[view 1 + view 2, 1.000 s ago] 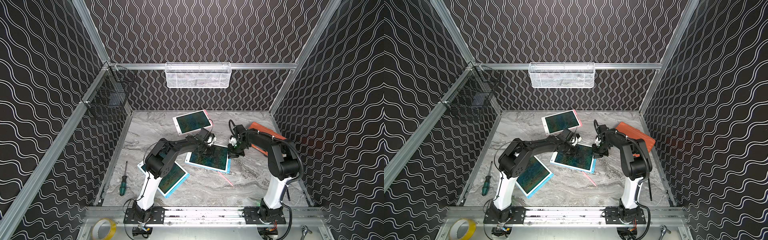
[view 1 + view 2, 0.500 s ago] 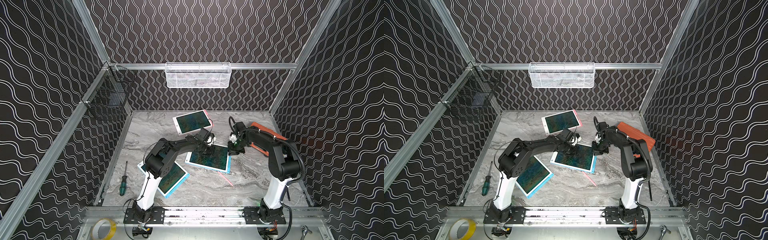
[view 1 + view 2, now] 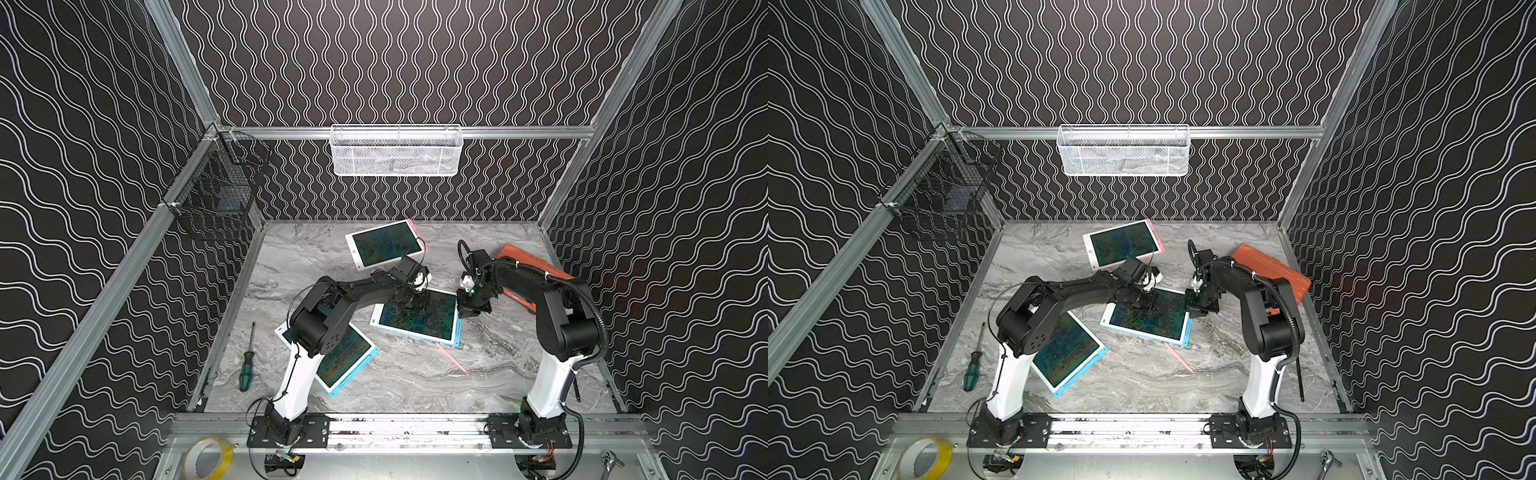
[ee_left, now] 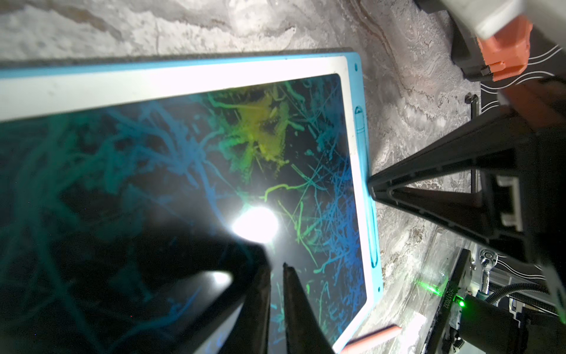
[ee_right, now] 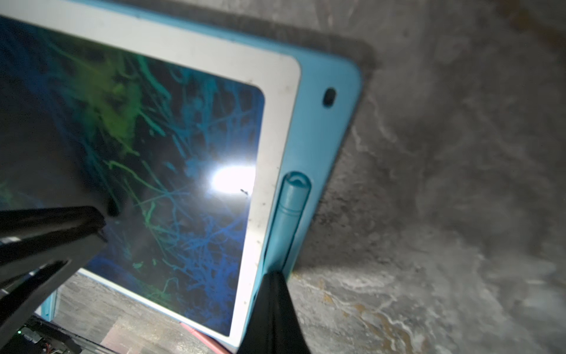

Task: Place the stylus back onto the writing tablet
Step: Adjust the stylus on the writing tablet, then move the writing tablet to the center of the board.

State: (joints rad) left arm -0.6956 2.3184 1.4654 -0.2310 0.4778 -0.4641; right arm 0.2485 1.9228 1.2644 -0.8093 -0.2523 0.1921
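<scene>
The writing tablet (image 3: 419, 320) (image 3: 1148, 320) is blue-framed and lies flat at mid-table, its dark screen covered in scribbles. A blue stylus (image 5: 291, 211) (image 4: 362, 128) lies in the groove along the tablet's right edge. My right gripper (image 5: 272, 275) (image 3: 462, 309) (image 4: 372, 184) is shut, and its tip rests on the stylus in that groove. My left gripper (image 4: 275, 266) (image 3: 415, 305) is shut with nothing between its jaws, its tips down on the tablet's screen.
A pink stylus (image 3: 451, 357) (image 4: 373, 335) lies loose on the table by the tablet's near corner. A pink-edged tablet (image 3: 384, 245) lies behind, another blue one (image 3: 345, 361) under the left arm, an orange case (image 3: 536, 266) at right. A screwdriver (image 3: 247, 365) lies at left.
The right wrist has shifted slightly at the tablet's right edge. The left arm and the tablets have stayed put.
</scene>
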